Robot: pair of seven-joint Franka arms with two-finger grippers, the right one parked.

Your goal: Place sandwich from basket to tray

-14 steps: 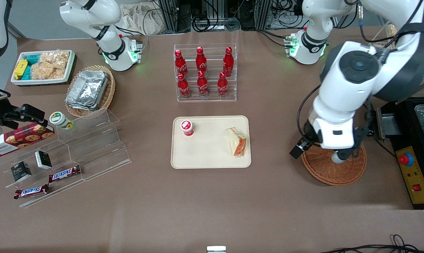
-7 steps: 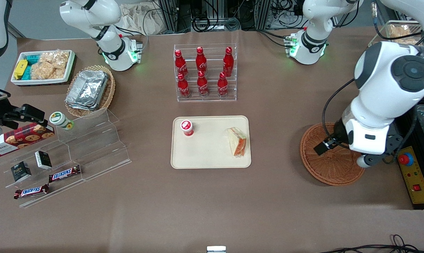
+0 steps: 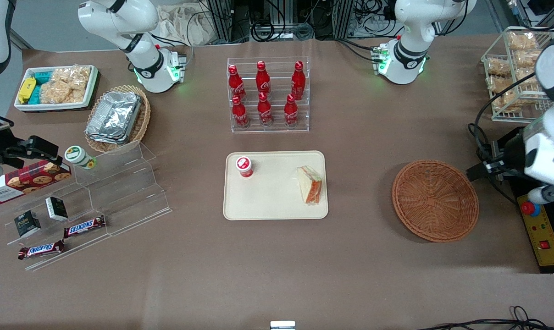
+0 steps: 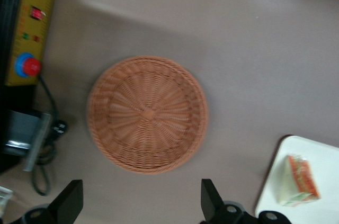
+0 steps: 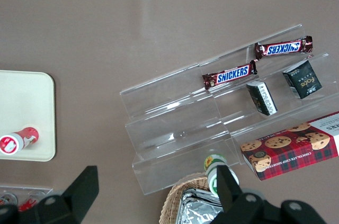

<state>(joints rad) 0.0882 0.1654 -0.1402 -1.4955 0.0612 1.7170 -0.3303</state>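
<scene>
Sandwich (image 3: 310, 184) lay delivered on tray (image 3: 277, 208); basket (image 3: 435, 200) sat bare; tool (image 4: 142, 203), spread and unloaded, hung above desk beside basket.

A clear rack (image 3: 268, 95) of six red cola bottles stands at twelve o'clock on the brown tabletop (image 3: 277, 270). A red-capped cup (image 3: 244, 166) lies near centre. Around nine o'clock, clear tiered steps (image 3: 98, 192) carry two Snickers bars (image 3: 84, 226), small dark boxes (image 3: 28, 223) and a cookie box (image 3: 24, 181). A foil-filled oval basket (image 3: 117, 118) sits at ten o'clock.
</scene>
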